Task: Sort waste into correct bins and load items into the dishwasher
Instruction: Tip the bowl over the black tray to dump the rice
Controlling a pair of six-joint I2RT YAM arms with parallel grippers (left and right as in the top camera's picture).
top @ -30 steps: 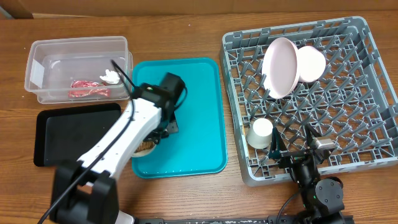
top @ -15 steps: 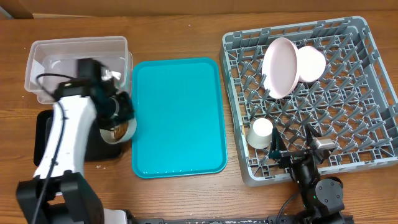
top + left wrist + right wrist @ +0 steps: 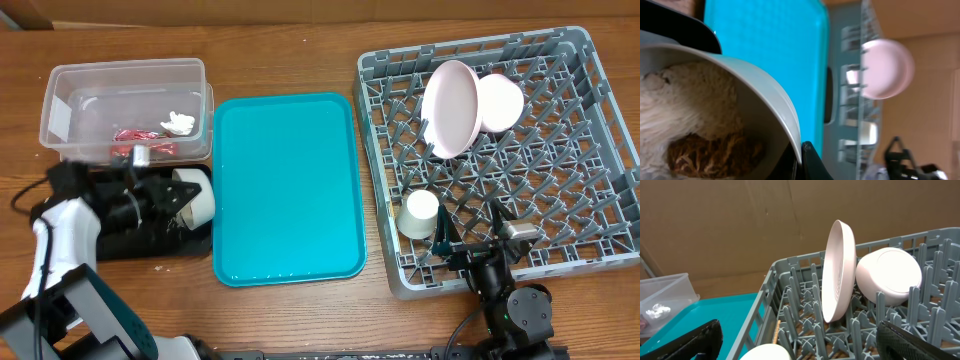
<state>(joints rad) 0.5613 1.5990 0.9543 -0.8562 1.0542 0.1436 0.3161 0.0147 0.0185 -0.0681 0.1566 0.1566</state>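
Observation:
My left gripper (image 3: 178,200) is shut on the rim of the small cream bowl (image 3: 196,195), which is tipped on its side over the black tray (image 3: 150,238). In the left wrist view the bowl (image 3: 765,95) still holds white rice scraps (image 3: 685,100) with brown bits, its rim pinched by the left gripper (image 3: 800,152). The clear tub (image 3: 60,90) holds the red wrapper (image 3: 140,138) and the white tissue (image 3: 180,123). The grey rack (image 3: 590,150) carries the pink plate (image 3: 447,108), the pink bowl (image 3: 501,102) and the white cup (image 3: 420,212). My right gripper (image 3: 468,230) stands open at the rack's front edge.
The teal tray (image 3: 288,190) lies between the black tray and the rack. From the right wrist I see the plate (image 3: 840,270) upright among the pegs, the pink bowl (image 3: 890,275) beside it and the cup's top (image 3: 765,353) low down.
My left arm has swung from the teal tray leftward with the cream bowl, past the tub's corner, and now holds it tipped over the black tray. The right arm has not moved.

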